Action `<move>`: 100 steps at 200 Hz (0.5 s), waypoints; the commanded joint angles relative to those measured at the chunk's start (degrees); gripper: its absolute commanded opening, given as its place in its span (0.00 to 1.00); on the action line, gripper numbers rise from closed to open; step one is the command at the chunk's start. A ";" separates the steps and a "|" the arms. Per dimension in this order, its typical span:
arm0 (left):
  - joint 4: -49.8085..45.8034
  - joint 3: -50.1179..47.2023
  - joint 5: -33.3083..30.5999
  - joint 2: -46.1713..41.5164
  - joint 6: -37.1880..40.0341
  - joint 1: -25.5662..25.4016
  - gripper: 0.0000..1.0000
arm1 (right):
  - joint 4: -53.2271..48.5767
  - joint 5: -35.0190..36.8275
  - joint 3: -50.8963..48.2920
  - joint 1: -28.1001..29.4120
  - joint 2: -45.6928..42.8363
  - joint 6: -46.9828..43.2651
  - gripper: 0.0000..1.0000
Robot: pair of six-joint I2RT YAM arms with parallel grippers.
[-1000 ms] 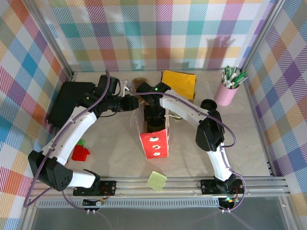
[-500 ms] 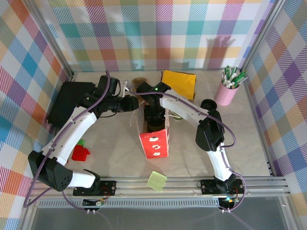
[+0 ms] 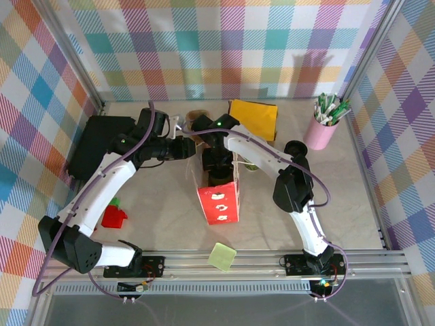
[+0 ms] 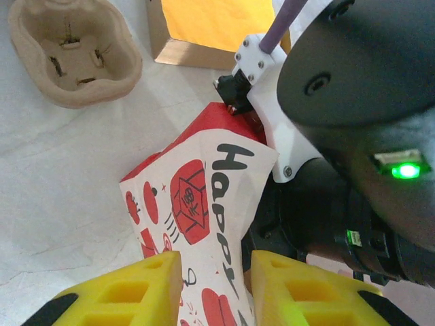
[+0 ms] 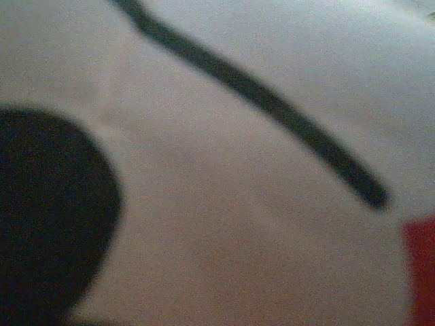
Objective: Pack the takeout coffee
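Observation:
The takeout coffee cup is hidden. A red and white printed paper bag (image 3: 219, 201) stands upright at the table's middle. My right arm's wrist (image 3: 218, 161) points down into the bag's open top, and its fingers are hidden inside. The right wrist view is a blurred close-up of pale paper (image 5: 224, 204) with dark print. My left gripper (image 4: 212, 282) is at the bag's rear left edge (image 4: 224, 197). Its yellow fingers (image 4: 136, 285) stand apart on either side of the paper wall, so it is open. In the top view this gripper (image 3: 192, 145) is beside the right wrist.
A pulp cup carrier (image 4: 68, 54) and a yellow box (image 3: 253, 117) lie behind the bag. A pink cup of pens (image 3: 321, 132) stands back right and a black case (image 3: 95, 139) lies left. A red and green toy (image 3: 114, 215) and a green note (image 3: 222, 257) lie near the front. A small greenish thing (image 3: 251, 166) beside the right forearm is unidentifiable.
The right arm's elbow has shifted slightly left while its wrist stays in the bag. The left arm and the bag have barely moved.

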 commanded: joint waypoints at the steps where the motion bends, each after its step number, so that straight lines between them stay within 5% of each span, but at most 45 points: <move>1: -0.61 -0.53 1.22 -1.67 1.84 -1.21 0.32 | -2.50 -1.80 2.10 0.47 1.73 -1.30 0.73; 100: -0.43 -0.93 0.87 -2.04 1.70 -1.83 0.32 | -4.73 -0.29 5.97 0.51 0.13 -0.99 0.83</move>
